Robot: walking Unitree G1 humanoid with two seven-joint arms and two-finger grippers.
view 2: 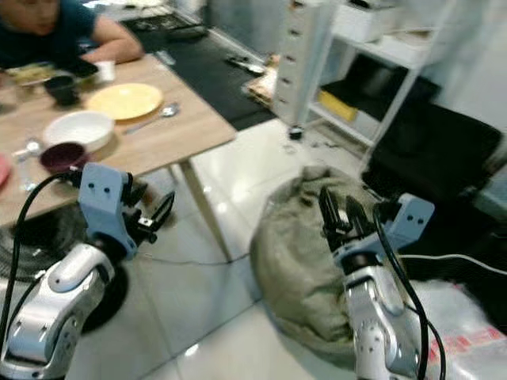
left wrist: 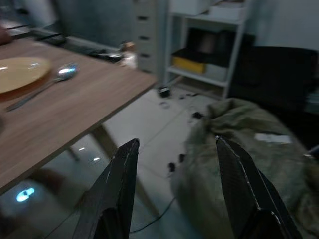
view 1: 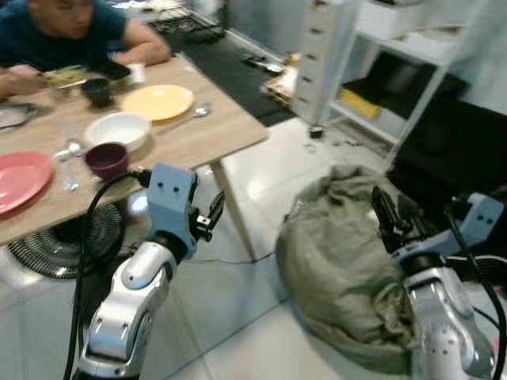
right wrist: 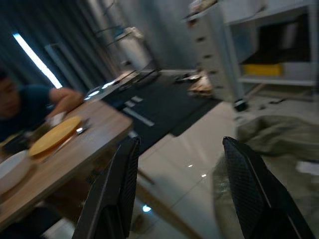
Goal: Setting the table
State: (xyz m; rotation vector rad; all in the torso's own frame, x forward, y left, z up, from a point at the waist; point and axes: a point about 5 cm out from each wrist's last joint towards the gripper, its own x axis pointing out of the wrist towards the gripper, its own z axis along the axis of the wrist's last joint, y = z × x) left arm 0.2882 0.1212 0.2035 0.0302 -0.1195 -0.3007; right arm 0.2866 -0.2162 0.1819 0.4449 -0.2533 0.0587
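A wooden table (view 1: 198, 138) stands at the left, laid with a yellow plate (view 1: 158, 102), a spoon (view 1: 184, 119) beside it, a white bowl (view 1: 119, 129), a dark red cup (view 1: 106, 159) and a pink plate (view 1: 20, 178). My left gripper (view 1: 212, 212) hangs open just off the table's near edge, above tabletop height, with nothing between its fingers (left wrist: 122, 189). My right gripper (view 1: 386, 210) is open and empty too, raised over an olive beanbag (view 1: 341, 261). The yellow plate (right wrist: 54, 134) also appears in the right wrist view.
A person in a dark blue shirt (view 1: 55, 36) sits at the table's far side, eating. A black fan (view 1: 63, 241) lies on the floor under the table. White shelves (view 1: 412, 63) and a drawer unit (view 1: 321, 55) stand behind, beside a black mat (view 1: 230, 67).
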